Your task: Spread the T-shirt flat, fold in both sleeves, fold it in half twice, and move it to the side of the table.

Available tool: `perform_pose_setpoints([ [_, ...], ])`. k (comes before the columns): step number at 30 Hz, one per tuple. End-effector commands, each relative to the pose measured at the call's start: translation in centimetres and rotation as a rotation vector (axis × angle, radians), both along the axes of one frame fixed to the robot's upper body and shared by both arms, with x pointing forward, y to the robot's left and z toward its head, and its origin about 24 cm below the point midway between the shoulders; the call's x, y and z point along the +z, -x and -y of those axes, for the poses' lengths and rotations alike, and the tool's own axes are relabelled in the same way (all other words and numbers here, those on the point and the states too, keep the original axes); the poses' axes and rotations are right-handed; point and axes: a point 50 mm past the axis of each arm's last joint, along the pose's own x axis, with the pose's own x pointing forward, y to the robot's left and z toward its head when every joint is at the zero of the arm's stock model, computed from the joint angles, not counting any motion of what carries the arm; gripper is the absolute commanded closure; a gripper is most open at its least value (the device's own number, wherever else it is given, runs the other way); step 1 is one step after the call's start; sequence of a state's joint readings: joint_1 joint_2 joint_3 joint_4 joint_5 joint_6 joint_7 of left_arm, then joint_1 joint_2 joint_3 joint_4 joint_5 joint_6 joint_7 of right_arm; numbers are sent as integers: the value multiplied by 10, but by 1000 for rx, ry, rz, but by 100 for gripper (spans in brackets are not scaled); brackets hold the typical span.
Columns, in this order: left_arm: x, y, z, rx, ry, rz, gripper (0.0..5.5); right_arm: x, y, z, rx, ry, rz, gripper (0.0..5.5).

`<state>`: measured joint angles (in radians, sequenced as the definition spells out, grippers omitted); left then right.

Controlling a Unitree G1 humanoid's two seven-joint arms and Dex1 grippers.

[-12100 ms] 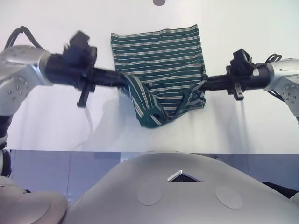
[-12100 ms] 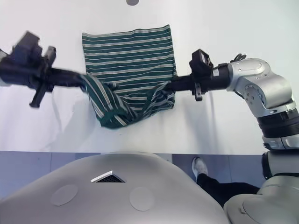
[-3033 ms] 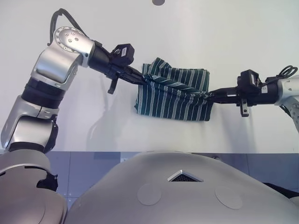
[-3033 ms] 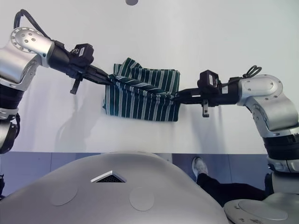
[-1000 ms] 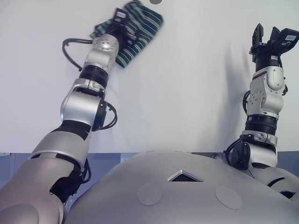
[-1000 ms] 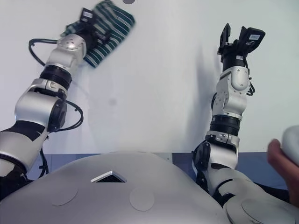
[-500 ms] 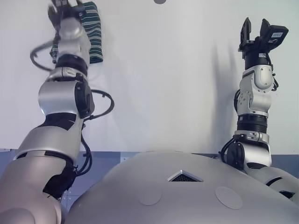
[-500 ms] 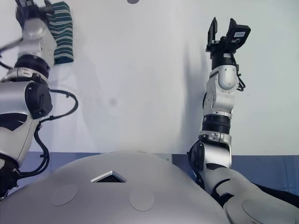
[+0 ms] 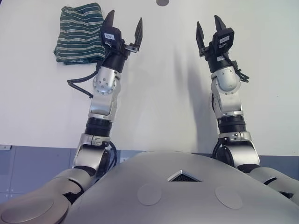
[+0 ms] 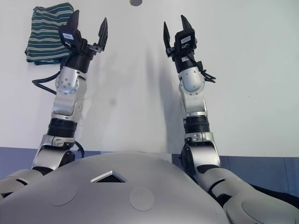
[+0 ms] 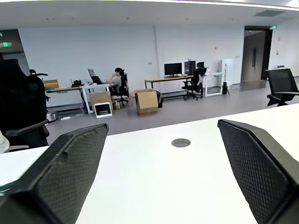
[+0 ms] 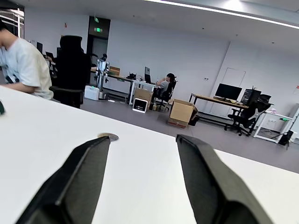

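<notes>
Two claws are raised over the white worktop [image 9: 159, 93], both empty. Folded T-shirt [image 9: 79, 32], dark green with pale stripes, lies in a compact bundle on the worktop. It sits off to the outer left of the left claw [image 9: 125, 19], near it but not touching. Its top layer is slightly rumpled.

Left claw: fingers spread wide, tips pointing away from the robot, nothing between them. Left wrist view agrees: two black textured fingers [image 11: 70, 172] well apart, bare worktop in the gap.

Small round grey disc [image 9: 162, 2] is set in the worktop beyond the claws, roughly between the two. Same disc [image 12: 108, 136] shows past the fingers in the right wrist view.

Right claw [image 9: 208, 22]: well to the right of the left claw and about level with it. Its fingers are likewise parted, gripping nothing. T-shirt lies well apart from the right claw, on the far side of the left one.
</notes>
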<state>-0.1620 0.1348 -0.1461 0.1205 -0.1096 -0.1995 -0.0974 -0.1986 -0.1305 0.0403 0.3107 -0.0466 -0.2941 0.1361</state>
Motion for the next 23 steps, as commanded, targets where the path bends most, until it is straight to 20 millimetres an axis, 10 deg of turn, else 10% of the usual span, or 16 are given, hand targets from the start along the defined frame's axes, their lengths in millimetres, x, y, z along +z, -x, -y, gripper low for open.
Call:
perform_pose_setpoints([
  [1,7,-10,4,3,-25,25,121,10,-12,0,-14,41,57,287],
  [23,18,-31,13,-26,-104,59,121,12,-10,12,-142,-110,60,287],
])
